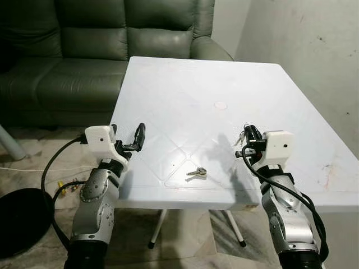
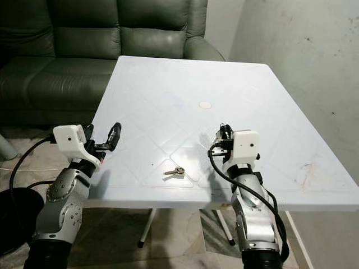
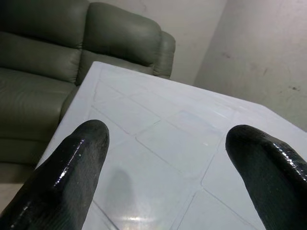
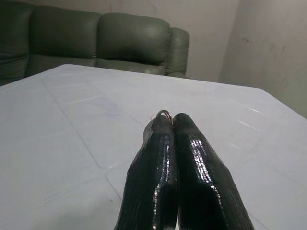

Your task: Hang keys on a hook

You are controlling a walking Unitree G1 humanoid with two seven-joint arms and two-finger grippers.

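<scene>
Holding: our right gripper (image 4: 168, 122) is pinched tight on a key ring (image 4: 164, 113), frame centre.
Left gripper (image 3: 168, 139): spread wide, empty.
Table (image 1: 185, 89): keys (image 1: 197, 172) lower centre.

One table (image 1: 269, 95), one sofa (image 1: 84, 50), two key sets (image 1: 197, 172).

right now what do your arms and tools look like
Both arms are silver metal with rounded joint housings. Each wrist carries a white boxy camera block with black cables looping down the forearm. The left tool and right tool each have two long, glossy black fingers with rounded tips.
</scene>
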